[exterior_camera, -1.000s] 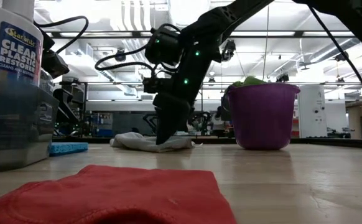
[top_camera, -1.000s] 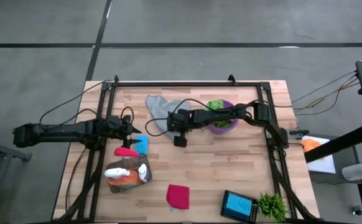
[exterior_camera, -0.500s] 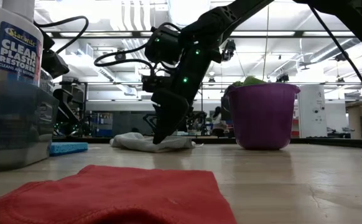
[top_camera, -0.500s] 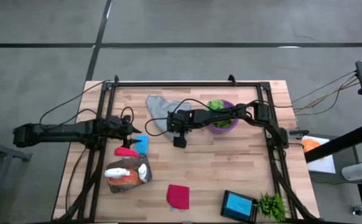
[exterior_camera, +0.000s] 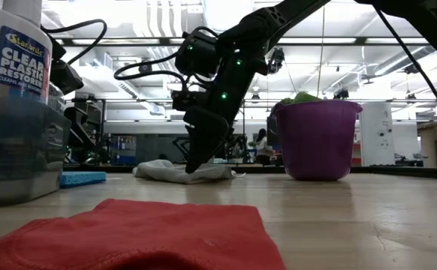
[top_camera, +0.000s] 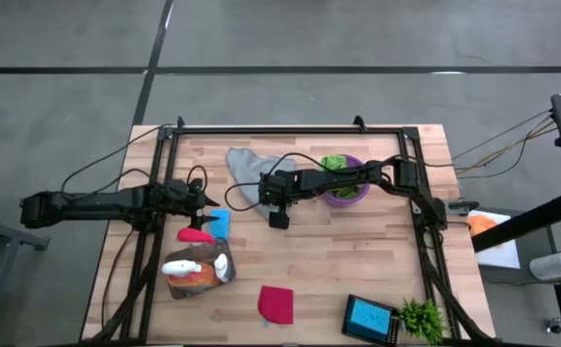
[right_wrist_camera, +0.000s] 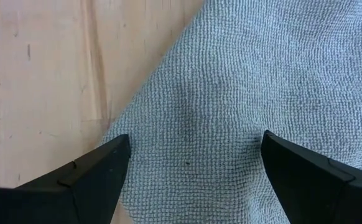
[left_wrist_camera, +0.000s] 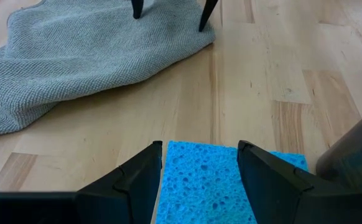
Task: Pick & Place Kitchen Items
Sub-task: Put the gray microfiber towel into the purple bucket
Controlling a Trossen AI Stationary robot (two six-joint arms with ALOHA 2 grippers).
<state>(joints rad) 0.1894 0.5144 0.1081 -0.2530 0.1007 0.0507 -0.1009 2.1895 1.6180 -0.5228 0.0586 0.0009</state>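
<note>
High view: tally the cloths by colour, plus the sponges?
Grey cloth: 1
Green cloth, in the purple bowl: 1
Magenta cloth: 1
Red cloth: 1
Blue sponges: 2, the second in the black tray
Total: 6

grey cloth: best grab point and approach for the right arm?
Take the grey cloth at its near rounded corner, coming straight down. It lies flat and limp on the wood, so pinch a fold there; the right gripper already hangs open over that corner.
</note>
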